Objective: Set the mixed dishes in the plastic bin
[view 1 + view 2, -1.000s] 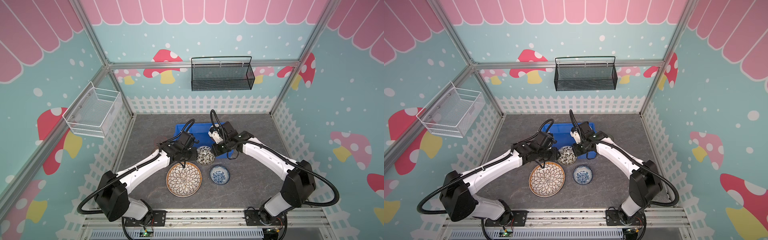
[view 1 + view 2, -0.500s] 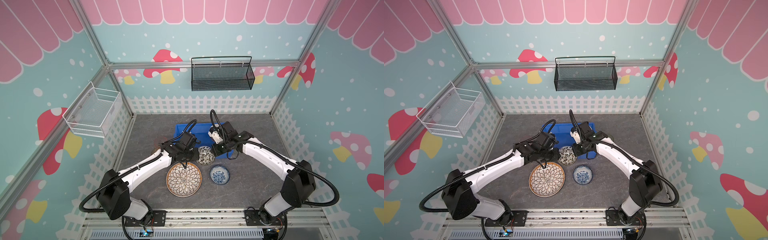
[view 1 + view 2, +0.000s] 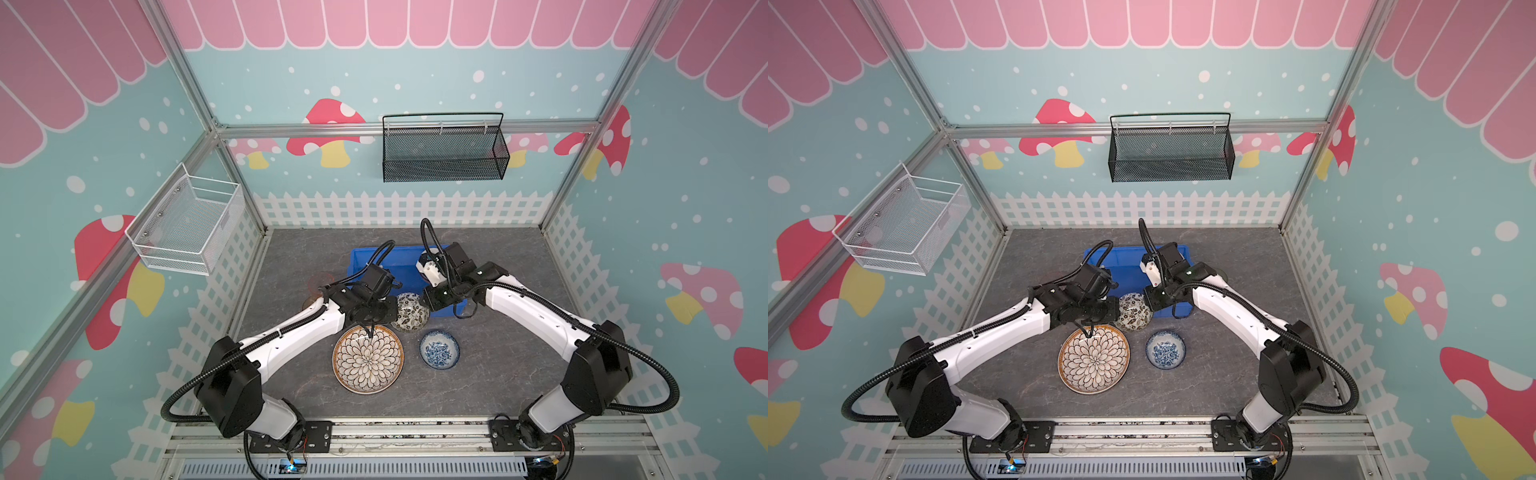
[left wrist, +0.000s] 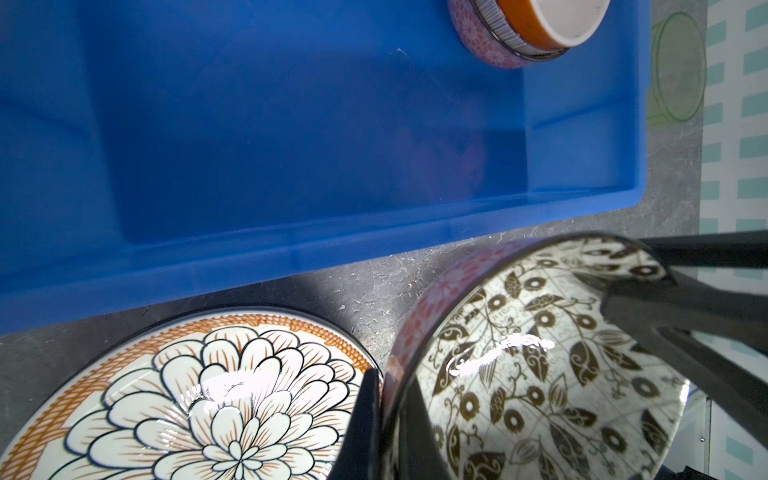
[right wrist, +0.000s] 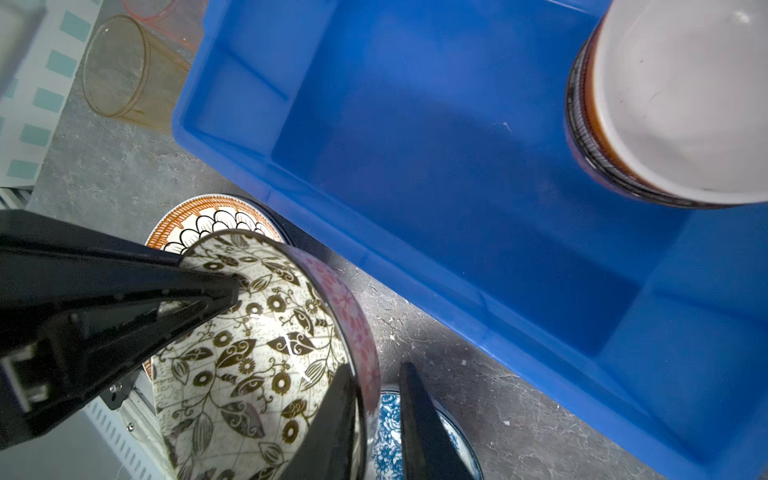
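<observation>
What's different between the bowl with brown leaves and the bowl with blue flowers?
The brown-leaf bowl is pinched at its rim by the left gripper; the blue-flower bowl sits on the table, untouched. The brown-leaf bowl is pink outside with dark leaves inside; the blue-flower bowl is blue and white. Both are small round patterned bowls outside the blue bin.

Mushroom-print teal walls (image 3: pixel 415 75) enclose a grey stone floor (image 3: pixel 498 374).
</observation>
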You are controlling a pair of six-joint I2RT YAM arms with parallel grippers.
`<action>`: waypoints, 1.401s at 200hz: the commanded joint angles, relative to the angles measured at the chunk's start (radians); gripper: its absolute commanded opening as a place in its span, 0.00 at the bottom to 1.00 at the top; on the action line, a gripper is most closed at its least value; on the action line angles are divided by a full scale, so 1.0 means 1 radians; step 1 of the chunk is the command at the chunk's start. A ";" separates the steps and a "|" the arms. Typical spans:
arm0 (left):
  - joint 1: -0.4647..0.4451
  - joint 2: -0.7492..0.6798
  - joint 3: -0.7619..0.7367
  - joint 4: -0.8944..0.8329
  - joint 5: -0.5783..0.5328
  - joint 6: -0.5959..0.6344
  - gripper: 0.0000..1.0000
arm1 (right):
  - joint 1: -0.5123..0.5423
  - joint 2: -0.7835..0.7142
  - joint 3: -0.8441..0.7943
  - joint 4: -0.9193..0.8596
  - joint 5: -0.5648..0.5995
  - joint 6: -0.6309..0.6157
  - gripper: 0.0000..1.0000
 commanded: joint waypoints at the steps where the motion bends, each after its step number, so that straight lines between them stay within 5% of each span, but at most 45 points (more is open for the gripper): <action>1: -0.006 -0.003 0.027 0.018 0.005 0.004 0.00 | -0.002 -0.039 0.001 0.009 0.014 0.000 0.27; 118: -0.004 0.045 0.140 -0.025 -0.027 0.070 0.00 | -0.151 -0.260 -0.171 0.011 0.014 0.015 0.60; 228: 0.036 0.396 0.604 -0.028 -0.053 0.224 0.00 | -0.252 -0.475 -0.347 0.005 0.050 0.061 1.00; 280: 0.047 0.596 0.821 -0.029 -0.046 0.261 0.00 | -0.273 -0.498 -0.349 -0.012 0.081 0.057 0.97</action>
